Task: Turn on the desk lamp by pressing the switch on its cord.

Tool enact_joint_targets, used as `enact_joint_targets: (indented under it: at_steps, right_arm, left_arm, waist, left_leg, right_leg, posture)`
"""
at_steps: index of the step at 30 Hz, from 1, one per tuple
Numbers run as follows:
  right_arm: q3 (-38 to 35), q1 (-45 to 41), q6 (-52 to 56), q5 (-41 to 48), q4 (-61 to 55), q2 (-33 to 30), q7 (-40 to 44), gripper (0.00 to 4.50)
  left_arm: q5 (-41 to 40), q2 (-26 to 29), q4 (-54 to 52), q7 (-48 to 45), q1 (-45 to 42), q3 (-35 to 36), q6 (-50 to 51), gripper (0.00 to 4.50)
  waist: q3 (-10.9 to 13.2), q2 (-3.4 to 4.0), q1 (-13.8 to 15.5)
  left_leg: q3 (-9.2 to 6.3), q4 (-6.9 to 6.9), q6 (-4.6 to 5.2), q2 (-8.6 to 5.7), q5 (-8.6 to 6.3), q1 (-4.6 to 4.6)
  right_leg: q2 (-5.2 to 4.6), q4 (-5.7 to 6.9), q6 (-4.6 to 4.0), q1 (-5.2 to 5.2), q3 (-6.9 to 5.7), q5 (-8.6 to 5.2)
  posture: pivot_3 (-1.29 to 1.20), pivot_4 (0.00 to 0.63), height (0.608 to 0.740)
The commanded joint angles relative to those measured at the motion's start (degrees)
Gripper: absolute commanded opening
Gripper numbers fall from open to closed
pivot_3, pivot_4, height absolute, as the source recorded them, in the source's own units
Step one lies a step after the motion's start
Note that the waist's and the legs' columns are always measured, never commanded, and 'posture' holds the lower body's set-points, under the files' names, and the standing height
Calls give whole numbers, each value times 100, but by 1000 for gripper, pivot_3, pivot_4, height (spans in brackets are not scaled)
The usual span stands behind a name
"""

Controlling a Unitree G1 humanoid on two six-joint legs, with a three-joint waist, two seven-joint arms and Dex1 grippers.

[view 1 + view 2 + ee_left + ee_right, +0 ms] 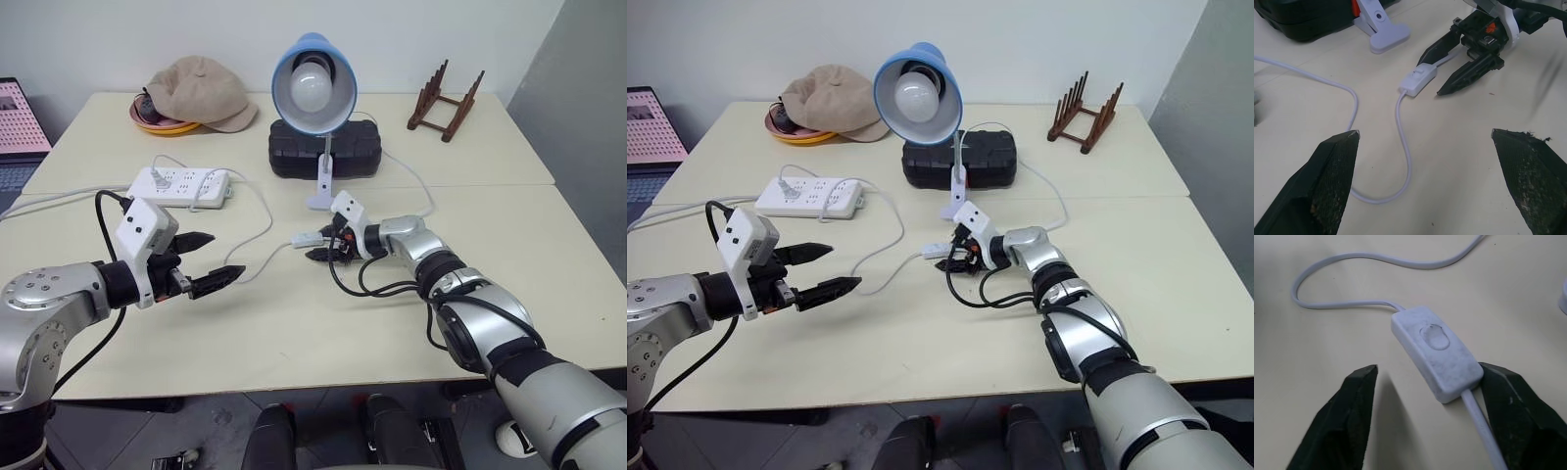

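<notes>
The desk lamp [312, 83], with a light-blue shade and a white bulb, stands at the middle of the table on its small white base. Its thin white cord [1403, 147] curls across the tabletop to the small white switch [1435, 350], which lies flat in front of the lamp base. My right gripper [321, 245] is low over the table, open, with its fingers on either side of the switch. One finger [1508, 401] touches the switch's near end and the other stands apart. My left gripper [228, 254] hovers open to the left, pointing at the switch with nothing in it.
A white power strip [181, 183] lies behind my left gripper. A black case [323, 149] sits behind the lamp. At the back left, a beige cap [201, 93] rests on an orange plate [157, 124]. A wooden rack [446, 98] stands at the back right.
</notes>
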Motion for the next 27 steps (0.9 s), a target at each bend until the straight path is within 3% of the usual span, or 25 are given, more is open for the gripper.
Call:
enact_joint_targets:
  at_steps: [1, 3, 6, 13, 17, 20, 23, 27]
  right_arm:
    - [-126, -10, -118, -29, -45, -37, 79, 2277]
    - [-140, -3, -142, -27, -57, -47, 72, 1678]
    - [-168, 10, -171, 0, -90, -89, 107, 1134]
    - [-311, 205, -280, 225, -654, -540, 636, 1078]
    - [-551, 884, 73, 611, -2637, -895, 582, 1077]
    - [-535, 1658, 258, 606, -4279, -1053, 163, 1077]
    - [-307, 2662, 6, 262, -5825, -1325, -207, 1077]
    - [-274, 3175, 114, 200, -6784, -1380, -676, 1077]
  left_arm:
    - [-32, 88, -90, 13, -76, 51, -75, 4500]
    - [-23, 94, -74, -6, -71, 49, -96, 4500]
    - [-27, 85, -56, -13, -93, 32, -98, 4500]
    - [-558, -183, -213, 142, -141, 103, 342, 4500]
    - [-2346, -908, -322, 1023, -235, 650, 1482, 4500]
    - [-3235, -1286, -340, 1654, -73, 794, 1845, 4500]
    - [-3911, -2005, -48, 2663, -120, 654, 1802, 4500]
    - [-4372, -2562, 203, 3261, -323, 345, 1655, 4500]
  waist:
    - [0, 0, -9]
    - [0, 0, -25]
    - [0, 0, -42]
    - [0, 0, -37]
    - [0, -1, -37]
    - [-1, -2, -33]
    - [-3, -2, -4]
    - [-1, -4, 82]
  left_leg:
    - [0, 0, 0, 0, 0, 0]
    - [0, 0, 0, 0, 0, 0]
    - [0, 0, 0, 0, 0, 0]
    - [0, 1, 0, -1, 0, -1]
    - [1, 1, 0, -2, 0, -3]
    - [-6, 4, 0, 0, -1, -3]
    - [-8, 5, -2, -2, -2, 5]
    - [-9, 21, -3, -5, 0, 10]
  right_leg:
    - [0, 0, 0, 0, 0, 0]
    - [0, 0, 0, 0, 0, 0]
    - [0, 0, 0, 0, 0, 0]
    - [-1, -3, 0, 2, 0, 0]
    - [-3, -2, 2, 2, 1, 0]
    - [-2, 10, 3, 3, -2, 0]
    - [-3, 38, 3, 0, -1, -4]
    - [-1, 56, 21, -2, 2, -17]
  posture:
    - [0, 150, 740]
    - [0, 150, 740]
    - [0, 150, 740]
    - [0, 150, 740]
    - [0, 150, 740]
    - [0, 150, 740]
    - [0, 150, 740]
    - [0, 150, 740]
